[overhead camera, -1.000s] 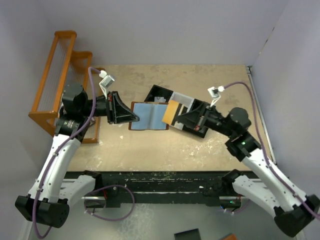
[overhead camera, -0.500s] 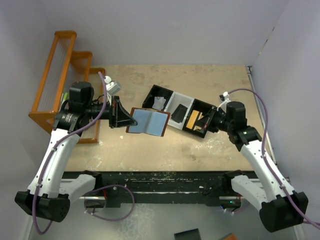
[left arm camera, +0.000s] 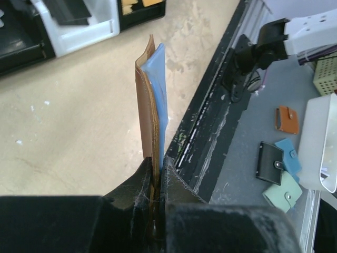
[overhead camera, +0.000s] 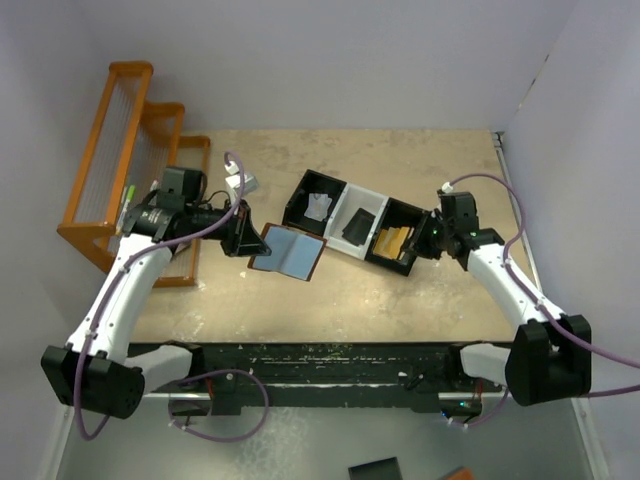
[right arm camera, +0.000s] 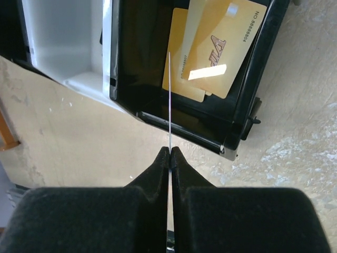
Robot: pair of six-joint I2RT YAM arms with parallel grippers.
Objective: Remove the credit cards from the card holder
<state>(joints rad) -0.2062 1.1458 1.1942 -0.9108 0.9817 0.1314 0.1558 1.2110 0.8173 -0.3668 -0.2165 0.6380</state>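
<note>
The left claw (left arm camera: 156, 176) is clamped on the open brown wallet (left arm camera: 148, 105), just left of the tray (overhead camera: 372, 205). The right claw (right arm camera: 170, 153) pinches a thin card (right arm camera: 169, 95) edge-on above the tray's right black compartment, where three gold cards (right arm camera: 210, 47) lie.

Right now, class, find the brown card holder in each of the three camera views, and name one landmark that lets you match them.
Top external: the card holder is open, left of centre, its left edge pinched in the left gripper.
Left wrist: the card holder stands edge-on at centre, rising from between the fingers.
Right wrist: not in it.
Shared landmark: the three-compartment tray.
</note>
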